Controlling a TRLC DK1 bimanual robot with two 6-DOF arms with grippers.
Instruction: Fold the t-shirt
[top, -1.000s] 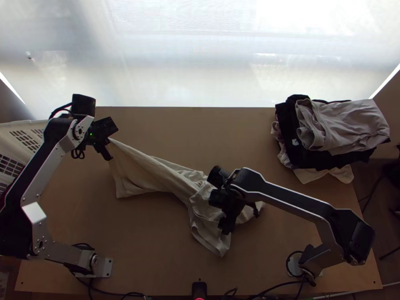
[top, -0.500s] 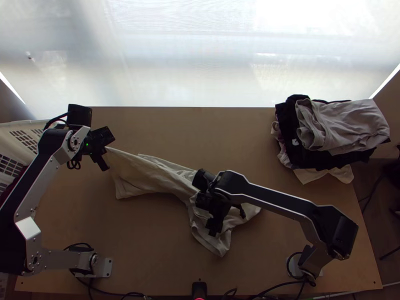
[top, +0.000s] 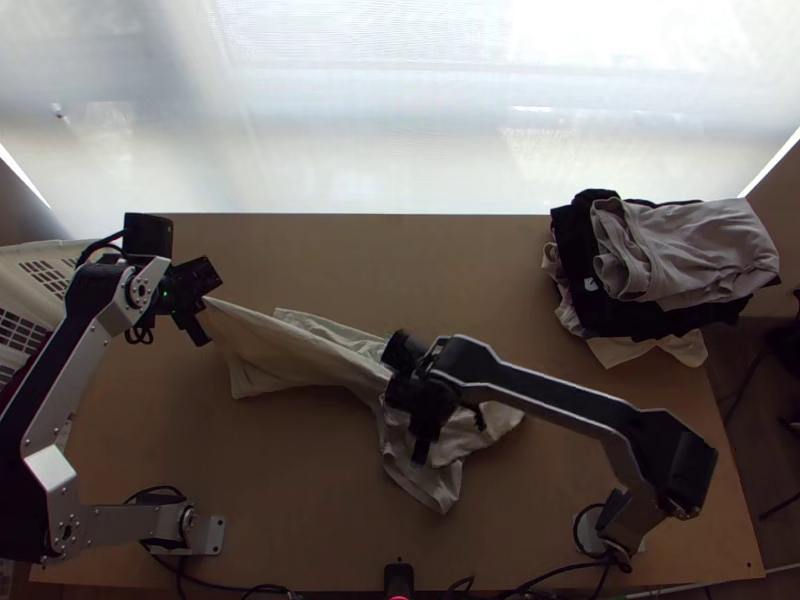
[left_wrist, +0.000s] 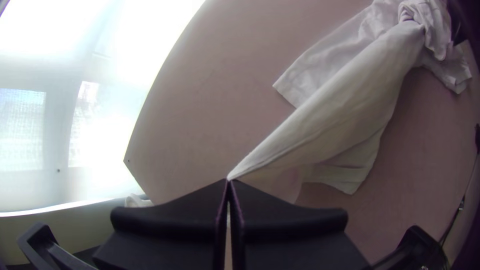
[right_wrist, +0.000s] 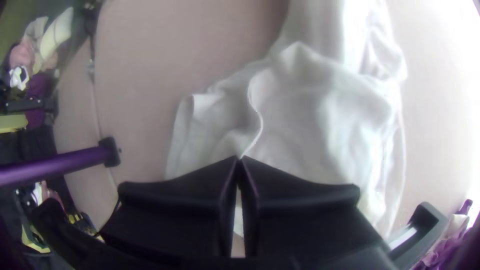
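The off-white t-shirt (top: 290, 350) lies twisted lengthwise across the table's middle, bunched at its right end. My left gripper (top: 205, 318) is at the shirt's far-left corner, and that corner is pulled up to a taut point. In the left wrist view my left gripper (left_wrist: 229, 184) is shut on the tip of this corner of the t-shirt (left_wrist: 345, 110). Over the bunched right part is my right gripper (top: 445, 440). The right wrist view has my right gripper (right_wrist: 240, 161) shut on a thin edge of the t-shirt (right_wrist: 320, 115), with loose folds around it.
A stack of folded clothes (top: 680, 250), grey on top of black, sits at the table's far right corner. A white basket (top: 45, 285) stands beyond the left edge. A small black device (top: 398, 578) is at the near edge of the table (top: 300, 480).
My left gripper has moved a little left and toward the near edge, drawing the shirt's corner along. My right gripper has shifted left, and the cloth near it has moved slightly.
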